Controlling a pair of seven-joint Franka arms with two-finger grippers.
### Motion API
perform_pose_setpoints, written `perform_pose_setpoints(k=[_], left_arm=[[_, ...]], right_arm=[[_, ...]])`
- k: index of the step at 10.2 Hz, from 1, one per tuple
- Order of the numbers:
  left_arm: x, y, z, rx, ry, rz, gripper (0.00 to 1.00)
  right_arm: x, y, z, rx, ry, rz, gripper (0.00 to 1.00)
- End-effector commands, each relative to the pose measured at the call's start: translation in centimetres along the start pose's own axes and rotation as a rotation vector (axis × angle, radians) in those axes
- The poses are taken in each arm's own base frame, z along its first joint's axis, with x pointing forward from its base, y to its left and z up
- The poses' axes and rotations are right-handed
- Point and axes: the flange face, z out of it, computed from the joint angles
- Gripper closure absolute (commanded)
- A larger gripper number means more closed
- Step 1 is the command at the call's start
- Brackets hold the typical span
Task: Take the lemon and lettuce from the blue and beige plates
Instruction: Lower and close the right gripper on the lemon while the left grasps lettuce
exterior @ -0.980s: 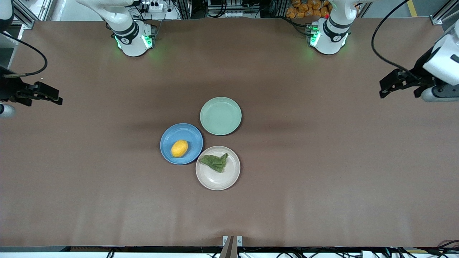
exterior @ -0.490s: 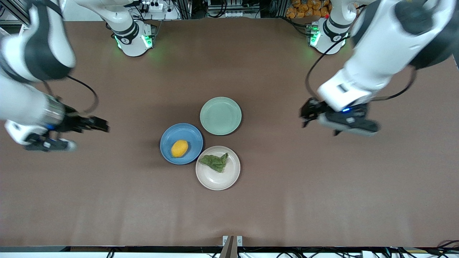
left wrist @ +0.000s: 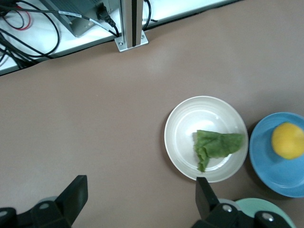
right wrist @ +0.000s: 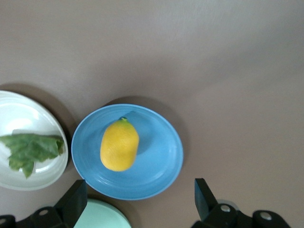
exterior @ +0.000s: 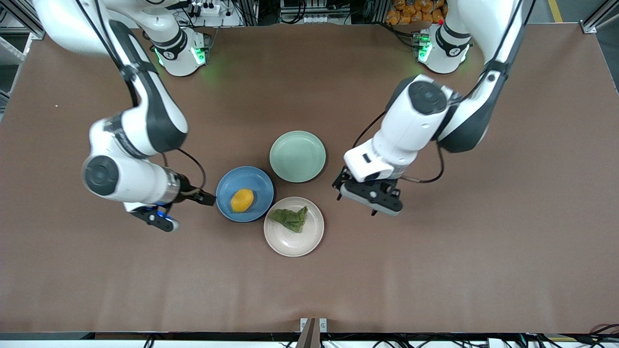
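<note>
A yellow lemon point(exterior: 242, 200) lies on the blue plate point(exterior: 231, 180). A green lettuce leaf point(exterior: 290, 218) lies on the beige plate point(exterior: 295, 244), which stands beside the blue plate and nearer the front camera. My right gripper point(exterior: 207, 197) is open and empty over the table beside the blue plate, toward the right arm's end. Its wrist view shows the lemon point(right wrist: 119, 145) on the blue plate point(right wrist: 161, 164) ahead of the gripper point(right wrist: 137, 209). My left gripper point(exterior: 338, 184) is open and empty over the table toward the left arm's end. Its wrist view shows the lettuce point(left wrist: 216, 145) on the beige plate point(left wrist: 183, 137) ahead of the gripper point(left wrist: 140, 204).
An empty pale green plate point(exterior: 297, 156) stands near both other plates, farther from the front camera. A metal post point(exterior: 313, 329) stands at the table edge nearest the camera and also shows in the left wrist view point(left wrist: 132, 23). Bare brown table surrounds the plates.
Both arms have swung in from the table's ends toward the plates. The right gripper now sits beside the blue plate, the left beside the beige plate. Lemon and lettuce have not moved.
</note>
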Motion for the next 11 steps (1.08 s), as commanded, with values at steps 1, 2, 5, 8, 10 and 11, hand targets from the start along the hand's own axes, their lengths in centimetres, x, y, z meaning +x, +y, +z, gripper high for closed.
perform_pose_setpoints(k=[1,2,5,8,10,11], left_arm=[[0.2,1.9,3.9,-0.016,0.098,0.053,0.00],[0.1,2.8,6.6,-0.049,0.163,0.060,0.00],[-1.2,4.0,11.6,-0.091,0.231,0.073,0.00],[-0.9,6.0,14.7,-0.077,0.283,0.111,0.00],[-1.3,5.9,15.5,-0.062,0.284,0.116,0.00],[-1.4,5.9,15.7,-0.068,0.301,0.115,0.00]], right_arm=[[0.1,-2.1,3.2,0.019,-0.005,0.098,0.00],[0.8,-2.3,5.6,0.020,-0.011,0.111,0.00],[0.9,-3.4,9.7,0.027,-0.014,0.121,0.00],[0.7,-4.1,12.4,0.054,-0.051,0.141,0.00],[0.1,-4.4,13.5,0.041,-0.062,0.132,0.00],[-0.2,-4.6,14.2,0.032,-0.071,0.128,0.00]])
